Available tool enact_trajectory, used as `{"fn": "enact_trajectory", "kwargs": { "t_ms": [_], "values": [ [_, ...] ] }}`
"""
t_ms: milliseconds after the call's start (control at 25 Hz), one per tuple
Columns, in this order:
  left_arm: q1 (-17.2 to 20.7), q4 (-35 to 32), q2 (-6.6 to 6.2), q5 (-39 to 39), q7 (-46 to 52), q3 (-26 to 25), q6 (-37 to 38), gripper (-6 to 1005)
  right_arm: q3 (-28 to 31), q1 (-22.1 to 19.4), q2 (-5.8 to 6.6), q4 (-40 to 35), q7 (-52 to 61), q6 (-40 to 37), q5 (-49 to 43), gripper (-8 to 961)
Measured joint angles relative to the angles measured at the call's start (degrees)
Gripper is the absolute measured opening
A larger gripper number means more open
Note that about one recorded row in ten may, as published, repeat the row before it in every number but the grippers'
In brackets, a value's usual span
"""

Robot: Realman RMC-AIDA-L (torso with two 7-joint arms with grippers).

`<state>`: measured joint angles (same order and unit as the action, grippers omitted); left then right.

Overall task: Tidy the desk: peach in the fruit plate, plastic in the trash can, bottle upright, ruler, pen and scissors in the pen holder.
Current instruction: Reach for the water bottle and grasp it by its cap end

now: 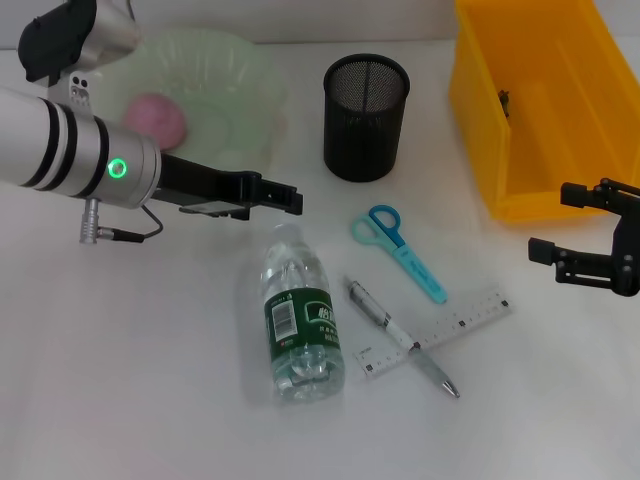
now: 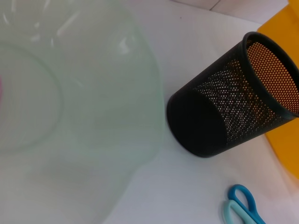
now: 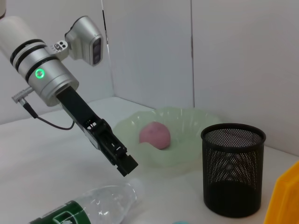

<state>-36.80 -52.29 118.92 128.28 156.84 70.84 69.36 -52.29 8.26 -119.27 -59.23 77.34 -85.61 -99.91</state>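
Observation:
A pink peach (image 1: 156, 118) lies in the pale green fruit plate (image 1: 245, 75), as the right wrist view also shows (image 3: 155, 134). My left gripper (image 1: 288, 197) hovers empty just in front of the plate, above the bottle's cap, and looks shut. A clear bottle (image 1: 298, 318) with a green label lies on its side. Blue scissors (image 1: 396, 240), a pen (image 1: 401, 339) and a clear ruler (image 1: 437, 331) lie on the table, the pen across the ruler. The black mesh pen holder (image 1: 366, 116) stands empty. My right gripper (image 1: 561, 224) is open, at the right.
A yellow bin (image 1: 545, 110) stands at the back right, with a small dark thing (image 1: 505, 103) inside. The table is white. The left wrist view shows the plate's rim (image 2: 140, 93), the pen holder (image 2: 233, 98) and the scissors' handles (image 2: 242, 207).

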Motion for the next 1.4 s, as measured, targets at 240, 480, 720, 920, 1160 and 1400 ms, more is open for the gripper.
{"fn": "enact_trajectory", "kwargs": {
  "t_ms": [240,480,720,920,1160,1400],
  "values": [
    [-0.19,0.70,0.06,0.03,0.51,2.05,-2.29,840,-0.23,0.08,0.00,0.02,-0.08,0.01,-0.09,838],
    [-0.99,2.08,0.18,0.03,0.54,3.31,-3.56,826,-0.06,0.60,0.06,0.92,-0.17,0.02,-0.19,838],
    [-1.69,3.25,0.26,-0.50,0.66,3.96,-4.15,800,0.00,0.62,0.09,1.11,-0.17,0.02,-0.22,838],
    [-1.95,3.75,0.26,-0.90,0.79,5.11,-4.58,777,0.00,0.62,0.09,1.25,-0.18,0.02,-0.22,838],
    [-2.09,3.97,0.26,-2.13,0.83,7.39,-5.35,750,0.00,0.56,0.09,1.31,-0.17,0.02,-0.22,838],
    [-2.15,4.32,0.25,-2.06,0.62,8.64,-5.77,723,0.00,0.47,0.09,1.31,-0.17,0.01,-0.22,838]
  ]
}}
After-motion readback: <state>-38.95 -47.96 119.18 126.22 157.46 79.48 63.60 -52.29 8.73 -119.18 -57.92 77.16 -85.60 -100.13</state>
